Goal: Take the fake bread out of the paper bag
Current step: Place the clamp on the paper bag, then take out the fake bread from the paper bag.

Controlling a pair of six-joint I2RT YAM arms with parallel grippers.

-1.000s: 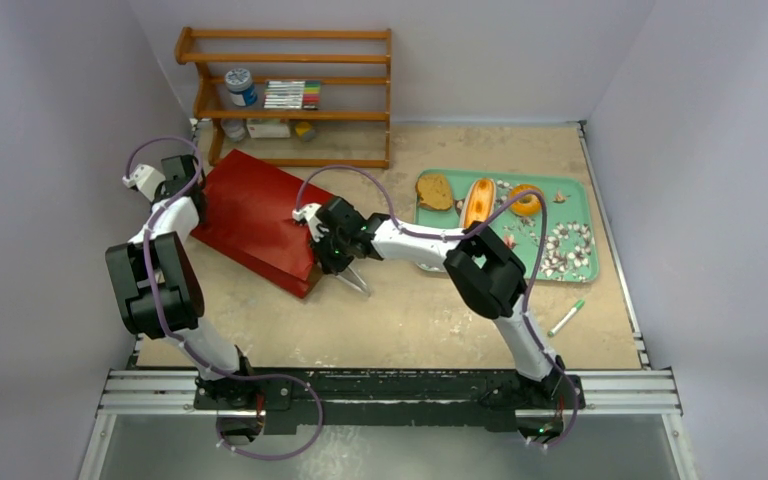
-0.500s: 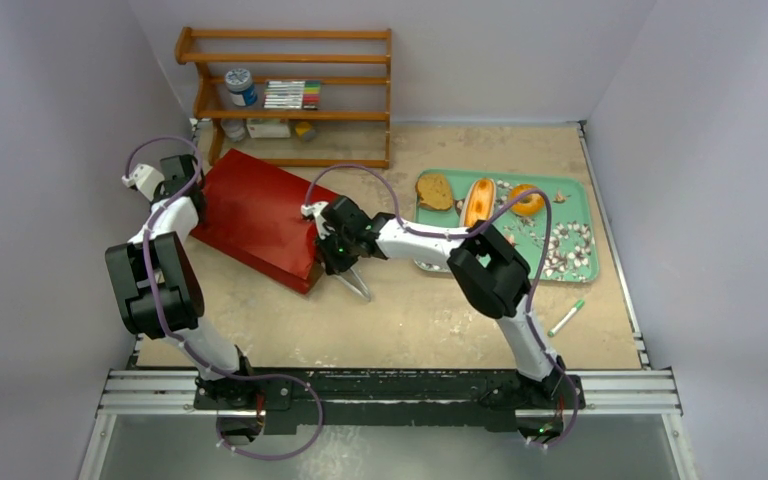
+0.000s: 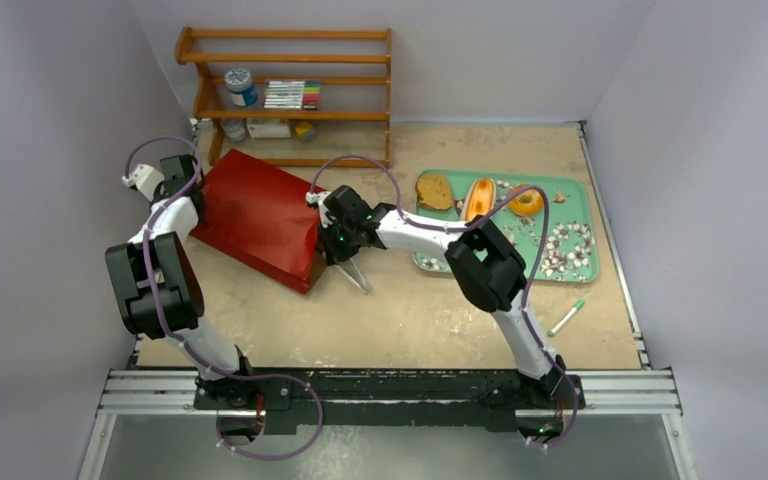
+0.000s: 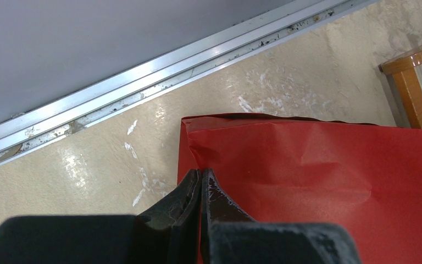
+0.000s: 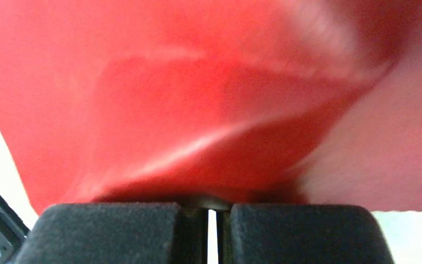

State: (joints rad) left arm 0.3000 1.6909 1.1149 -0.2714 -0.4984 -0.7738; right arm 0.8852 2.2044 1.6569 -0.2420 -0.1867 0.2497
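Left gripper point(image 4: 200, 184) is clamped on the paper bag point(image 3: 258, 215) near a corner. Right gripper point(image 5: 213, 209) pinches the opposite end, jaws almost touching.

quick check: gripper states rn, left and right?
Left gripper: closed, pinching the edge of the paper bag near a corner.
Right gripper: closed on the paper bag's other end, though the view is blurred.

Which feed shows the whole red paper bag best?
Top external: the whole paper bag is visible, a tool at each end. Left wrist shows only one corner pinched in the left tool; right wrist is a blurred red close-up above the right tool.
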